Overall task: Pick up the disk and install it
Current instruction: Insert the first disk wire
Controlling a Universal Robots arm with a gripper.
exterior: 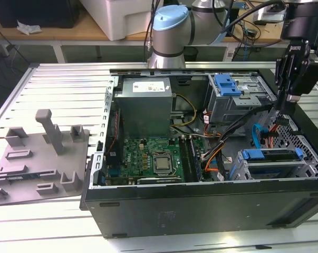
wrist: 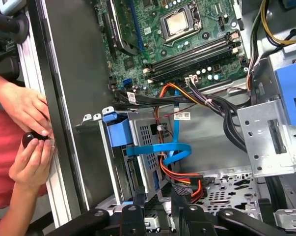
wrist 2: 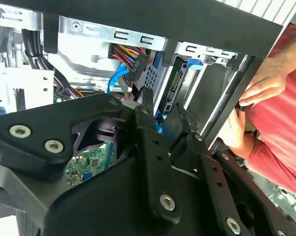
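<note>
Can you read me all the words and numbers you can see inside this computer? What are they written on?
No text here can be read with certainty.
White label on the grey power-supply box: the print is too small to read.
White tag on the cables in the first wrist view: too small to read.
Tiny white markings on the green motherboard: too small to read.
Small white print on the black wrist housing: not clear enough to read.

The computer case point(exterior: 201, 211) lies open on the table point(exterior: 58, 79), centre to right of the exterior view. A fixture plate point(exterior: 37, 158) lies at the left, just beside it. Inside the case: power-supply box point(exterior: 145, 108) upper centre, motherboard point(exterior: 148, 158) below it, drive cage point(exterior: 238, 103) upper right, the disk point(exterior: 272, 157) in a second cage point(exterior: 309, 166) lower right. The gripper point(exterior: 281, 112) hangs over the case's right side.
</note>
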